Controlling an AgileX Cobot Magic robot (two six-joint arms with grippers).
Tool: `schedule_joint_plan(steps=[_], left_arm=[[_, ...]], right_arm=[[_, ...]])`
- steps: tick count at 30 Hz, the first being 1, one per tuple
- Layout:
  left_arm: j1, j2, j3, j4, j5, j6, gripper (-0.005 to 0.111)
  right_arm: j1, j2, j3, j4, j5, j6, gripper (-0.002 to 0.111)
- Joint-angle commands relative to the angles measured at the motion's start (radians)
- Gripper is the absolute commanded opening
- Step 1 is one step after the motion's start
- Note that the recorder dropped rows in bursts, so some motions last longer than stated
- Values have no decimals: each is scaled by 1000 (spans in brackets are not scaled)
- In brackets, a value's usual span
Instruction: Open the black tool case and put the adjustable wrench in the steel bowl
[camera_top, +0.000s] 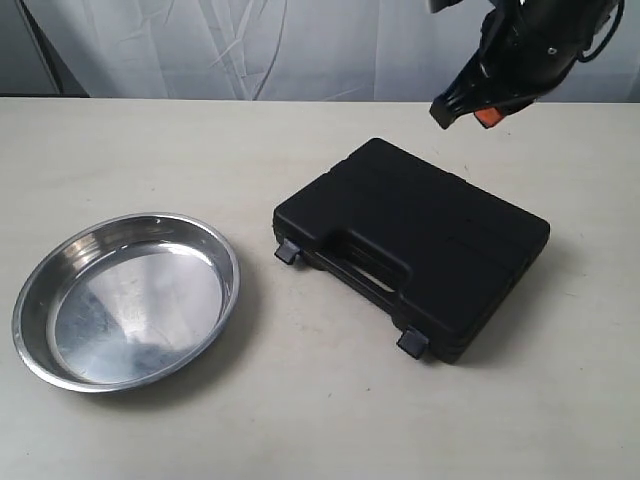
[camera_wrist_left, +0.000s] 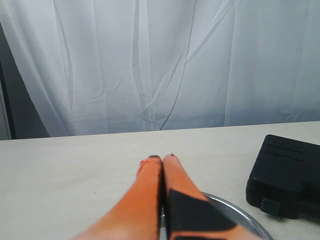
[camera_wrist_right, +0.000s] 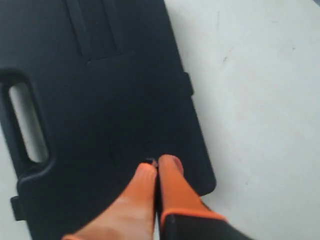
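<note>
One black tool case (camera_top: 420, 235) lay closed at centre right of the exterior frame, with two latches (camera_top: 287, 252) on its lower edge. One steel bowl (camera_top: 232, 262) sat at lower left, apart from it. Both grippers had fingers pressed together, holding nothing: right gripper (camera_wrist_right: 157, 165) above the case, left gripper (camera_wrist_left: 161, 159) level, with the bowl ahead of and below it.

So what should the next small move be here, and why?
Probably lower the right claw toward a latch on the black tool case: the lid lies shut, its latches sit along the handle edge, and the claw hangs closed above the far side.
</note>
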Motion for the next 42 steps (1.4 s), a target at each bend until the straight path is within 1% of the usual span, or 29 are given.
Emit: schedule_joint_plan(steps=[1,5,7,8,10,13,14,15,20,26,28,30,34,35,42], left_arm=[[-7,-5,4,-1,1,-1,0],[-7,-5,4,-1,1,-1,0],[-7,-5,4,-1,1,-1,0],[-7,-5,4,-1,1,-1,0],[-7,-5,4,-1,1,-1,0],[-7,-5,4,-1,1,-1,0],[-7,-5,4,-1,1,-1,0],[-7,-5,4,-1,1,-1,0],[-7,-5,4,-1,1,-1,0],[-7,-5,4,-1,1,-1,0],[-7,-5,4,-1,1,-1,0],[-7,-5,4,-1,1,-1,0],[-7,-5,4,-1,1,-1,0],[-7,-5,4,-1,1,-1,0],[-7,-5,4,-1,1,-1,0]], right_arm=[[-3,12,-1,157,33,-76,0],[1,88,10,308,35,-131,0],[14,139,26,365,33,-174,6],[22,161,35,376,31,-192,10],[46,211,47,382,19,-201,24],[81,290,49,383,16,-201,49],[93,312,49,385,15,-201,53],[106,333,49,387,12,-201,54],[158,403,49,374,-44,-201,51],[178,423,49,285,-74,-151,51],[178,423,49,266,-90,-136,49],[178,423,49,259,-86,-136,38],[178,421,49,258,-82,-136,-1],[178,421,49,260,-77,-136,1],[178,405,49,262,-56,-136,0]])
